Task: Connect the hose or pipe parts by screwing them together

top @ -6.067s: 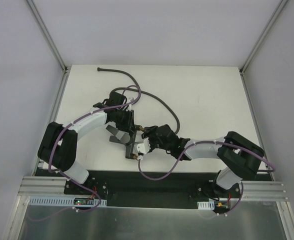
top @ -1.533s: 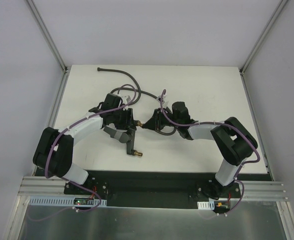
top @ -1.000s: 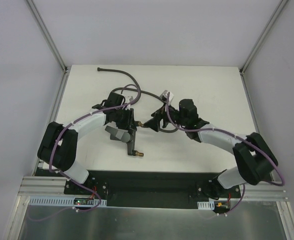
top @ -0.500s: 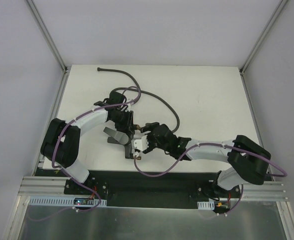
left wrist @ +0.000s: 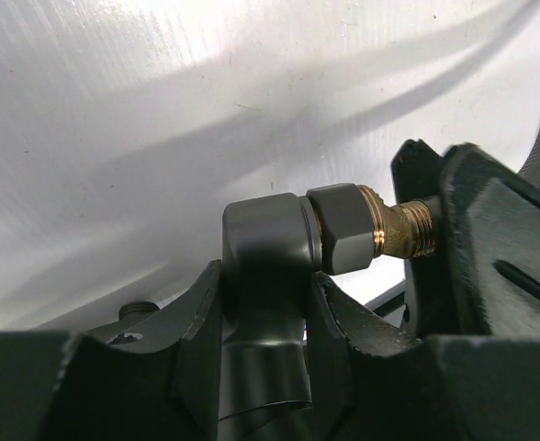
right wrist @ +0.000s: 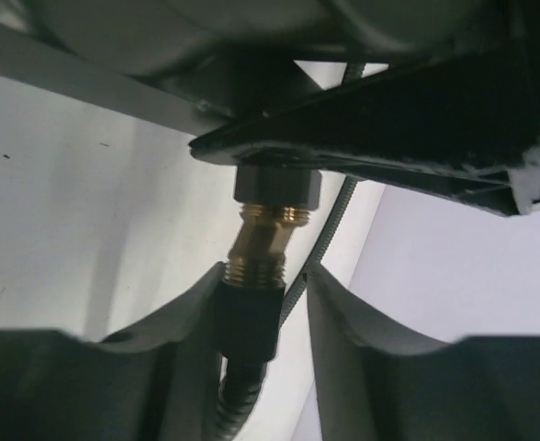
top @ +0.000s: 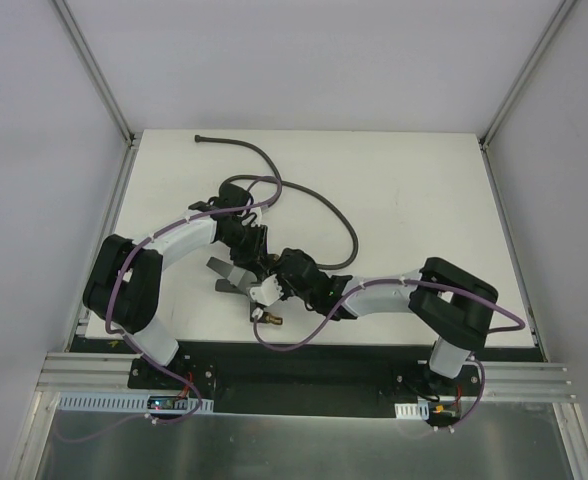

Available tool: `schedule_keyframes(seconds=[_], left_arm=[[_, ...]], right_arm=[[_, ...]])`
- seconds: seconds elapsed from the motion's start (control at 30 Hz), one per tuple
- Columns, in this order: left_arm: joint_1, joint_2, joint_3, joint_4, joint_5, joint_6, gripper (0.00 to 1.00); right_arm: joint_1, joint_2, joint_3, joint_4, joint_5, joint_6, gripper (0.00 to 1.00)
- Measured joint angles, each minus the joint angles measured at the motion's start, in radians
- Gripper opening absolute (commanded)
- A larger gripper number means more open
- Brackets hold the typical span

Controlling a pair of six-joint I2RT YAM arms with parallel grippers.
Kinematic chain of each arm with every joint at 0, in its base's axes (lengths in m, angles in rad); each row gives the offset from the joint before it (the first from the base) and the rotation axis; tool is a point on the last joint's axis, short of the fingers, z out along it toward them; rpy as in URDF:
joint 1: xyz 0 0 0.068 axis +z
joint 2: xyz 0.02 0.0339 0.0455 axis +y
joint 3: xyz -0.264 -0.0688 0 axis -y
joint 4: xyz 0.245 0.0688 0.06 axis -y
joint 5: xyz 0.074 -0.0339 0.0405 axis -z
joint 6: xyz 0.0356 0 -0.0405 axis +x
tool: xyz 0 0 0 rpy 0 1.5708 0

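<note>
Overhead: a thin, dark, ribbed hose [top: 319, 205] snakes across the matt white table [top: 424, 200] from the far left to the middle, where both arms meet. The left gripper [top: 252, 252] holds the grey forked fitting [top: 232, 272]. The right gripper [top: 272, 288] sits just beside it, above a loop of purple cable [top: 294, 340]. Left wrist: the left gripper [left wrist: 265, 285] is clamped on the smooth fitting [left wrist: 263, 243]. The tip of its brass threaded end [left wrist: 400, 230] is hidden by black housing. Right wrist: the right gripper [right wrist: 263, 285] stands apart around the hose [right wrist: 249, 322] end, with light showing on one side. Brass lies between the hose end and the fitting's collar.
</note>
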Motion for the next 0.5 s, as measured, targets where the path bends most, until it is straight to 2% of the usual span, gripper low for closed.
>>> schedule_keyframes(seconds=[0.03,0.07,0.17,0.33,0.5], left_arm=[[0.0,0.0,0.0,0.0,0.004,0.0,0.0],[0.0,0.0,0.001,0.0,0.009,-0.001,0.0],[0.002,0.0,0.003,-0.005,0.012,-0.002,0.0],[0.001,-0.006,0.002,-0.01,0.01,0.005,0.0],[0.001,-0.059,-0.019,0.014,0.008,0.008,0.0]], right_arm=[[0.001,0.01,0.006,0.003,0.002,-0.004,0.26],[0.002,0.018,0.008,0.003,0.004,0.0,0.14],[0.004,0.024,0.008,0.005,0.006,0.011,0.01],[-0.01,0.004,0.01,-0.019,-0.061,0.125,0.01],[-0.082,-0.061,0.034,-0.093,-0.249,0.332,0.01]])
